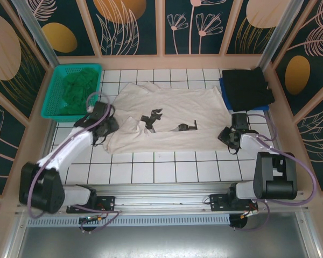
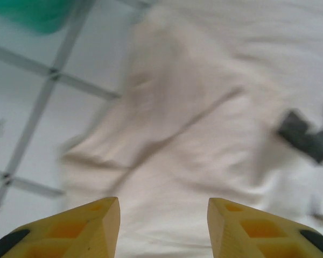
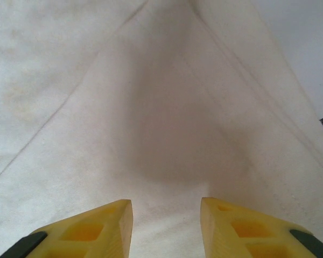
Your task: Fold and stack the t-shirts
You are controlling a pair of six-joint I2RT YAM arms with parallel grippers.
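- Waiting in the teal mesh basket (image 1: 53,91) at the far left corner, a dark green t-shirt (image 1: 78,88) lies bunched and unfolded, apparently parked there until its turn.
- Hovering at the left sleeve side of the cream-white t-shirt (image 1: 172,105), the left gripper (image 1: 105,122) shows its yellow fingers (image 2: 99,226) parted with nothing caught between them. Its wrist view is blurred, with cloth lying just below the tips.
- Spread across the middle of the white tiled table (image 1: 167,166), the cream-white shirt is rumpled at its near left corner. It looks laid out so that the two arms can take opposite edges for a fold. Dark printed marks (image 1: 152,118) sit near its centre.
- Poised at the shirt's right edge, the right gripper (image 1: 230,135) likewise has its jaws apart and empty, with creased cloth showing through the gap in its wrist view.
- Resting at the far right corner, a black t-shirt (image 1: 250,86) sits folded on something blue (image 1: 223,88), likely the start of the stack. Nothing lies between it and the cream-white shirt, though the basket stands close beside the left arm.
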